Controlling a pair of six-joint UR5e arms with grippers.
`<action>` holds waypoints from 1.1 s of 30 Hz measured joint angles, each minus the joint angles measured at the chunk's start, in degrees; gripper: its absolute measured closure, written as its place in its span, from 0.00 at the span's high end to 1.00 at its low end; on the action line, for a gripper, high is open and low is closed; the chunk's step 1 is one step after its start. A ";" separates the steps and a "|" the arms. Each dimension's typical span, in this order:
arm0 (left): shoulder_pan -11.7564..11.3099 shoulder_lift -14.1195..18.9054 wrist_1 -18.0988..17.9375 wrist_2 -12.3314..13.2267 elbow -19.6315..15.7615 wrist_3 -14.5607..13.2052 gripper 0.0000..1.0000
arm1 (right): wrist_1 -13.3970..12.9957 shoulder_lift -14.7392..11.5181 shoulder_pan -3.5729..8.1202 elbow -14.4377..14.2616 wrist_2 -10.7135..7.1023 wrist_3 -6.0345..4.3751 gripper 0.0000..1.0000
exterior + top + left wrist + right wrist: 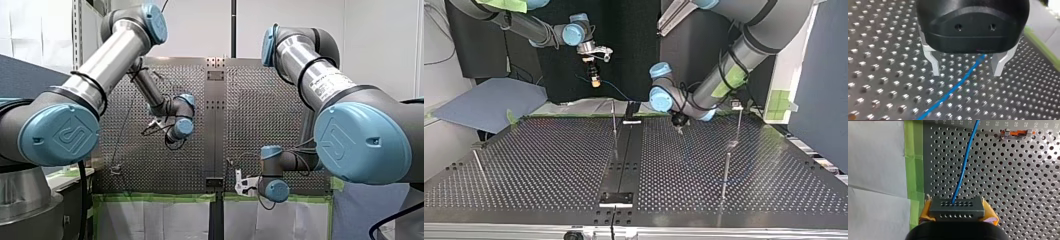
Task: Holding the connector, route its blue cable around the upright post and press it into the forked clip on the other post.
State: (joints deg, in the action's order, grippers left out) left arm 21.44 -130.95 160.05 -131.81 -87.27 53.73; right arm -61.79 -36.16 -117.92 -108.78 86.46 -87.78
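Note:
My right gripper [957, 205] is shut on the black connector [956, 211], yellow pads [926, 208] on both its sides. In the top view this gripper [594, 75] hangs above the table's far edge. The blue cable [961, 172] leaves the connector and runs ahead over the perforated plate. In the left wrist view my left gripper [966, 74] stands open just above the plate, and the blue cable [953, 90] passes on the plate between its metal fingers [933, 65]. In the top view my left gripper [679, 122] is low over the plate, near the far edge. An upright post [614, 125] stands beside the centre rail.
More thin posts stand at the top view's right [725, 175], one with a small fitting at its top [737, 106], and one at its left [478, 165]. An orange clip piece [1018, 132] lies on the plate ahead of my right gripper. Green tape [913, 157] edges the table.

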 joint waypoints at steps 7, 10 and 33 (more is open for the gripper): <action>0.37 -1.66 0.53 0.51 0.00 0.07 1.00 | -0.01 -0.01 -0.06 0.00 -0.05 0.50 0.00; 0.50 -2.24 0.78 0.66 0.01 0.06 1.00 | -0.01 -0.02 -0.12 0.00 -0.05 0.52 0.00; 4.37 -7.69 2.55 9.90 -0.94 7.40 1.00 | 0.11 -0.76 -0.55 0.00 -0.11 1.01 0.00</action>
State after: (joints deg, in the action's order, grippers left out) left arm 25.81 -138.63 162.60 -121.91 -88.21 61.14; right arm -61.68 -36.92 -118.46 -108.78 86.35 -86.77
